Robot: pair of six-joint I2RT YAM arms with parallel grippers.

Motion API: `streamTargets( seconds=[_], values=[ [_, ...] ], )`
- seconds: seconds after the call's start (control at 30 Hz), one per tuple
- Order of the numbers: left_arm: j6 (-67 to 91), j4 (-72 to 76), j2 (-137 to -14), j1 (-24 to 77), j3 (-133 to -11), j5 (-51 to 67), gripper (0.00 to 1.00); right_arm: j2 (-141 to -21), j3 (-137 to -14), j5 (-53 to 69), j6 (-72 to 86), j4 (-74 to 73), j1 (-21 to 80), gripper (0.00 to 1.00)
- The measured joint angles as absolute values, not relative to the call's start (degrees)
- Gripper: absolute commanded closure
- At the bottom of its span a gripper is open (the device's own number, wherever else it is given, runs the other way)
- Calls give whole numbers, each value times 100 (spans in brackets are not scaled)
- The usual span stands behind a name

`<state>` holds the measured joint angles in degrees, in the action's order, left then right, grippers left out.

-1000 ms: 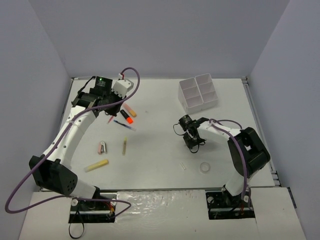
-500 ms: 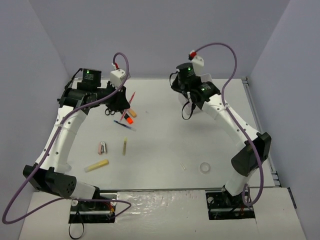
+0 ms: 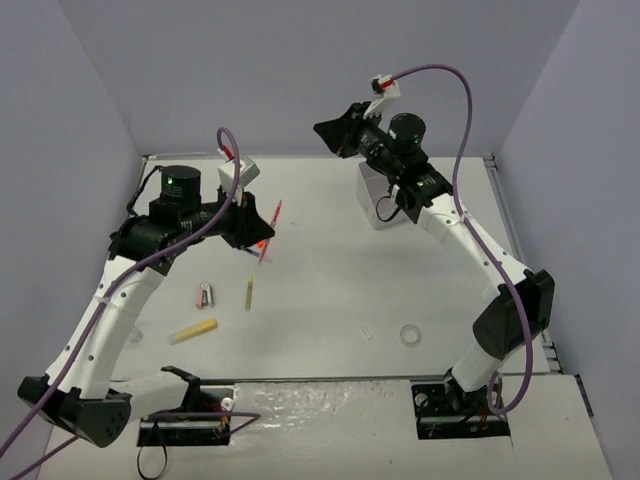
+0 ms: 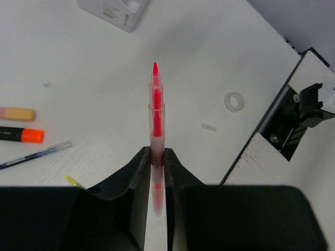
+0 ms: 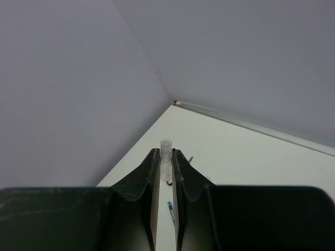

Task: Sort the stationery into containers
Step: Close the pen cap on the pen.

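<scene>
My left gripper (image 3: 258,222) is shut on a thin pink pen (image 4: 155,112) and holds it above the table, bare tip forward; it also shows in the top view (image 3: 271,226). My right gripper (image 3: 328,130) is raised high at the back and shut on a small clear pen cap (image 5: 166,150). The white organiser box (image 3: 373,208) is mostly hidden behind the right arm; its corner shows in the left wrist view (image 4: 116,10). On the table lie a blue pen (image 4: 36,155), an orange-black highlighter (image 4: 21,135) and a peach highlighter (image 4: 15,113). The scissors are hidden.
A yellow highlighter (image 3: 193,330), a small pink item (image 3: 204,295) and a thin yellow piece (image 3: 249,292) lie at the left front. The white tape ring (image 3: 409,335) and a small clear piece (image 3: 367,332) lie at the right front. Grey walls enclose the table.
The right arm swung from low over the table's middle up to the back near the organiser. The left arm lifted the pink pen higher above the table and moved toward the middle.
</scene>
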<state>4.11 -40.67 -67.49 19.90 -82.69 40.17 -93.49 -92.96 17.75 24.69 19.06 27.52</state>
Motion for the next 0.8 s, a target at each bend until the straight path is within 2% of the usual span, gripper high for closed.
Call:
streamTargets(
  seconds=[0.13, 0.33, 0.8],
  values=[
    [707, -3573, -6804, 2383, -8055, 3931, 100, -9374, -8978, 2431, 2419, 2643, 2971, 100],
    [1039, -2727, -7082, 2421, -8014, 3923, 100, -9320, -8923, 3121, 2123, 3776, 3092, 100],
    [1866, -1297, -6669, 2395, -7577, 4078, 100, -8678, -8473, 3882, 2127, 4346, 3136, 100]
  ],
)
